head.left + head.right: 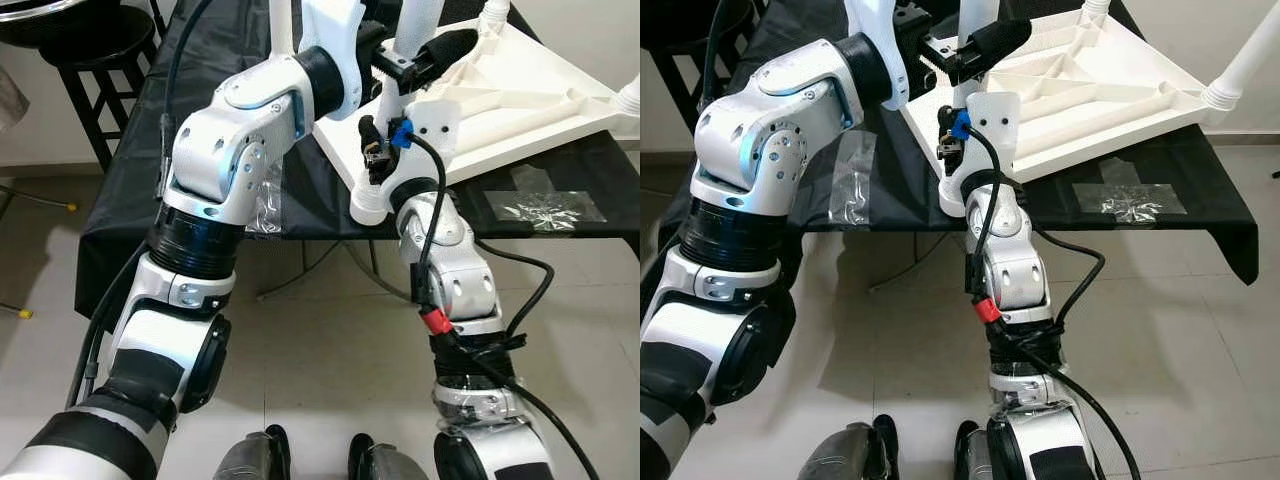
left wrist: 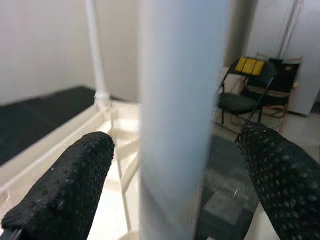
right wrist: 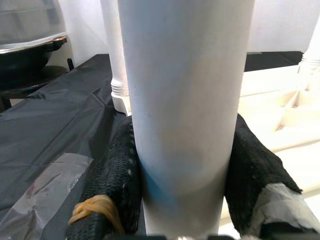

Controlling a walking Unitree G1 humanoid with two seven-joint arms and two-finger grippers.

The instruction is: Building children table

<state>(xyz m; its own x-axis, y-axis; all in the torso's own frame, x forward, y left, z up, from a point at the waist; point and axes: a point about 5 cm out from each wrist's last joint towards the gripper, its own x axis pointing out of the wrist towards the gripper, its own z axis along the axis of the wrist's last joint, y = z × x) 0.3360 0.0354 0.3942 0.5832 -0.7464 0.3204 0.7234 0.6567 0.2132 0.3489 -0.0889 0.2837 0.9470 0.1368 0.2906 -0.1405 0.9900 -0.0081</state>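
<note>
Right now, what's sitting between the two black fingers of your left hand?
A white plastic table leg stands upright between the left hand's black fingers, with gaps either side, in the left wrist view.

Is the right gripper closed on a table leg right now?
Yes: in the right wrist view both black fingers of the right gripper press against the sides of the white table leg.

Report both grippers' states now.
Left gripper: open, fingers straddling a white table leg without touching it.
Right gripper: shut on the same white leg.
</note>
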